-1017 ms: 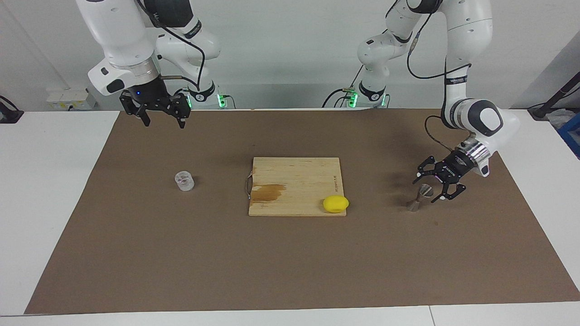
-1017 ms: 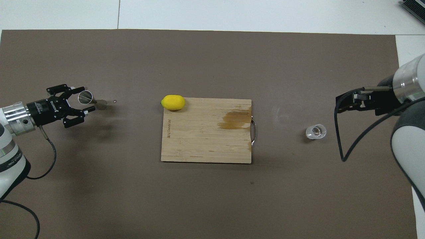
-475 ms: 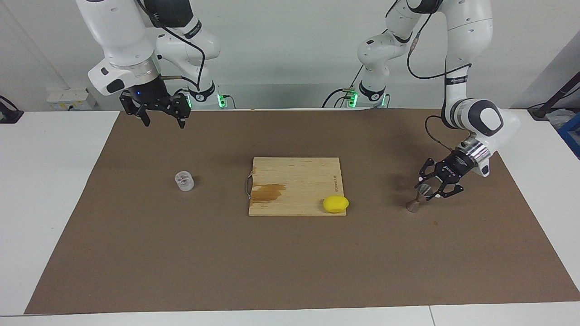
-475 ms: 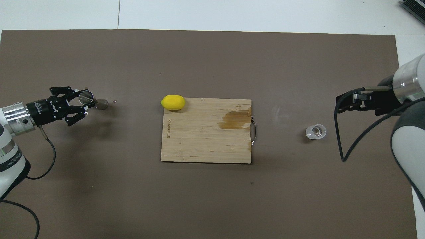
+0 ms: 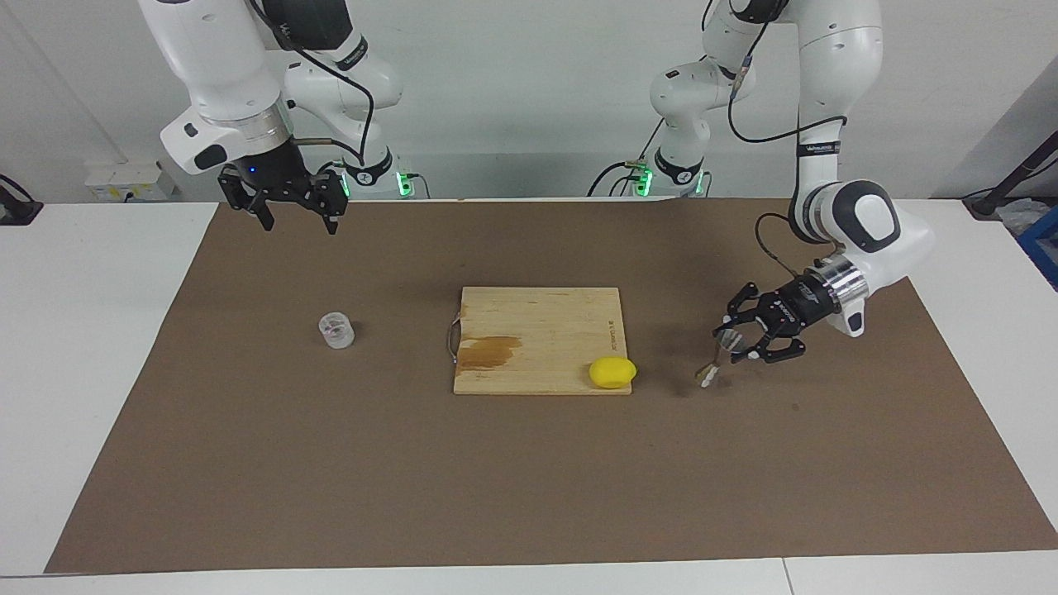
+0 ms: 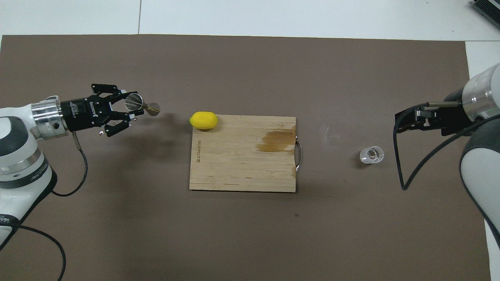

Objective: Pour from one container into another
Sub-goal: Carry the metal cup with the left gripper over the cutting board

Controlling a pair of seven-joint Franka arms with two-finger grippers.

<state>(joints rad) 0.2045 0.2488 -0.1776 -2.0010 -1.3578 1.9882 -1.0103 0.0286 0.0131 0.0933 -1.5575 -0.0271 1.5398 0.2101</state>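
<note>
Two cameras cover one surface [image 5: 529,496] laid with a brown mat [image 6: 250,234]. The facing view sits high across from the robots, looking back at them and down — both arm bases and the wall show along its top edge. The overhead view hangs above the robots' own end, aimed forward and steeply down, nearer in — the arms enter from its left and right edges. Both views share the whole mat, with the wooden cutting board [image 5: 541,339] [image 6: 242,154] at its middle, seen half a turn apart.
</note>
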